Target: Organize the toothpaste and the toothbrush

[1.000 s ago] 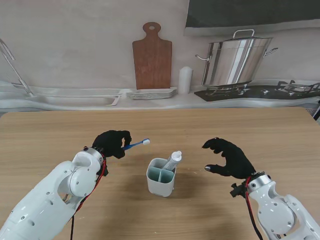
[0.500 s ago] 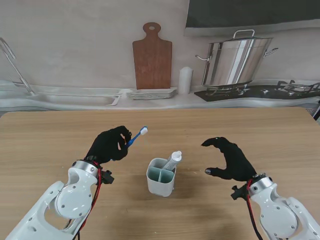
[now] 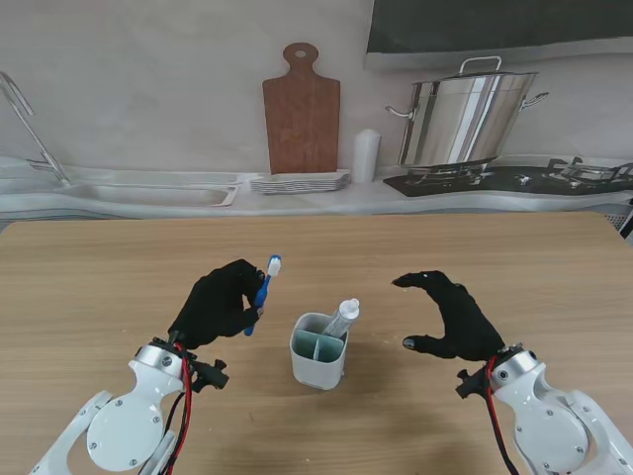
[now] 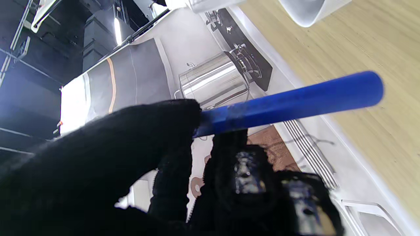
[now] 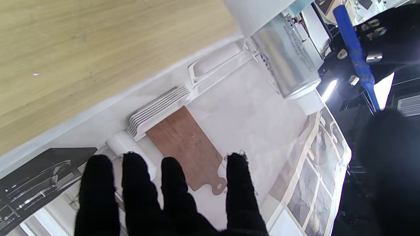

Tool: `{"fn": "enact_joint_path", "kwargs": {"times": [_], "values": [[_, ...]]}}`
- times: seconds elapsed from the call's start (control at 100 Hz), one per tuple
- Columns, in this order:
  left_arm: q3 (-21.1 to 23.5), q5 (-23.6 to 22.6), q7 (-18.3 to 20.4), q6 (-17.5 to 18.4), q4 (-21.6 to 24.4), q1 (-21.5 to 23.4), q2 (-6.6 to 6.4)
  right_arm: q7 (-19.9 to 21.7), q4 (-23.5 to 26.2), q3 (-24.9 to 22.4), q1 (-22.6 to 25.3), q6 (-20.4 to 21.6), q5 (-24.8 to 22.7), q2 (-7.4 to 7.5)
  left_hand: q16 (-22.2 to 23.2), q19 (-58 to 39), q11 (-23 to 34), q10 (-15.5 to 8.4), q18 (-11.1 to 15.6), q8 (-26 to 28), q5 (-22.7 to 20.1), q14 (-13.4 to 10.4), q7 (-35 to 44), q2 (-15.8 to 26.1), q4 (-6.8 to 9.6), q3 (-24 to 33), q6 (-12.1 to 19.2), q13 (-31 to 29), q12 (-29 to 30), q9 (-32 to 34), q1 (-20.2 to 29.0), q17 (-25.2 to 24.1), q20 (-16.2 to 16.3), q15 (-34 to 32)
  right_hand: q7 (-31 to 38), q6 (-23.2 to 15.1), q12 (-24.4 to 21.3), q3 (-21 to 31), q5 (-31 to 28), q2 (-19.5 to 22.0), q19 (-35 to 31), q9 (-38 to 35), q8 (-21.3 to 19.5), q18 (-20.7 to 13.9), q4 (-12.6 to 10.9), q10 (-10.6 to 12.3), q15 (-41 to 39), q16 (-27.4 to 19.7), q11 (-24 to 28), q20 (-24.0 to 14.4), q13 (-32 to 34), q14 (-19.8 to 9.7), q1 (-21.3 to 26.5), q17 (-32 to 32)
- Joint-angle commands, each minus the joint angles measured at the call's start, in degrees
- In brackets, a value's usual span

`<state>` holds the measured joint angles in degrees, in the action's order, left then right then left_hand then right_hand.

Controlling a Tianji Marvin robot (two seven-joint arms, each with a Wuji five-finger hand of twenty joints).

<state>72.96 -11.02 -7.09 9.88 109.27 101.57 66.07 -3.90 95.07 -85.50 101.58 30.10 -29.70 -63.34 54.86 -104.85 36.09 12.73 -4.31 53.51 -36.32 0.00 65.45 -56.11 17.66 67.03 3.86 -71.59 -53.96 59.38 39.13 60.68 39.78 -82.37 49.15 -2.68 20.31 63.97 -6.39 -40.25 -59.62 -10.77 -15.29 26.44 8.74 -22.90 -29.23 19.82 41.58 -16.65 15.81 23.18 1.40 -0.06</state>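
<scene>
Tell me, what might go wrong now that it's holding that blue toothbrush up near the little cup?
The left hand pinches the toothbrush by its handle, bristles up, so the brush could slip or twist on the way. The holder looks light and stands unheld, with the right hand open beside it, so a bump might tip it. The toothpaste already leans in one compartment and could block the brush.

Bare wooden bench (image 3: 99,277) open to the left and right, and on the far side toward the wall. Centre blocked by a white divided plastic holder (image 3: 317,362), one compartment filled by a leaning white toothpaste tube (image 3: 342,317). Flanked by the black-gloved left hand (image 3: 220,303), near, and the right hand (image 3: 450,319), farther off.
</scene>
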Motion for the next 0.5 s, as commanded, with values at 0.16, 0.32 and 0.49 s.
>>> {"fn": "enact_joint_path", "kwargs": {"times": [0.16,0.32,0.49], "values": [[-1.2,1.27,0.3,2.04,1.46,1.39,0.49,0.8,0.18,0.26,0.51,0.02,0.3,-0.21,-1.43,-7.12,3.37,-0.25,1.51,1.02,-3.58,1.65,3.17,1.4,0.02,7.08,1.38,-1.05,-1.15,5.92,5.99,1.46,0.24,-2.4,0.69,-0.64,-1.1,-1.24,1.39,1.02,0.47,1.91,0.09,-0.79,-2.76,0.49,-0.07,-1.26,0.78,0.52,-0.69,-0.8,-0.4,-0.49],[-1.82,3.46,1.22,3.5,1.37,2.09,0.36,0.93,0.1,0.27,0.54,0.23,0.47,-0.19,-1.41,-7.12,3.44,-0.27,1.51,1.07,-3.59,1.65,3.13,1.36,-0.12,7.28,1.38,-1.05,-1.28,6.02,5.94,1.46,0.24,-2.39,1.14,-0.88,-1.17,-1.28,1.43,1.07,0.36,1.9,-0.04,-0.78,-2.77,0.55,-0.14,-1.29,0.82,0.63,-0.64,-0.76,-0.48,-0.43],[-2.28,5.24,2.16,5.28,0.8,2.66,0.2,1.31,0.25,0.46,0.61,-0.15,1.1,-0.17,-1.4,-7.12,3.41,-0.41,1.51,1.12,-3.59,1.65,3.12,1.42,-0.31,7.32,1.4,-1.06,-1.35,5.98,5.95,1.46,0.24,-2.38,1.6,-0.74,-1.22,-1.25,1.4,1.03,0.3,1.9,-0.17,-0.9,-2.8,0.55,-0.14,-1.34,0.86,0.74,-0.67,-0.79,-0.4,-0.44]]}}
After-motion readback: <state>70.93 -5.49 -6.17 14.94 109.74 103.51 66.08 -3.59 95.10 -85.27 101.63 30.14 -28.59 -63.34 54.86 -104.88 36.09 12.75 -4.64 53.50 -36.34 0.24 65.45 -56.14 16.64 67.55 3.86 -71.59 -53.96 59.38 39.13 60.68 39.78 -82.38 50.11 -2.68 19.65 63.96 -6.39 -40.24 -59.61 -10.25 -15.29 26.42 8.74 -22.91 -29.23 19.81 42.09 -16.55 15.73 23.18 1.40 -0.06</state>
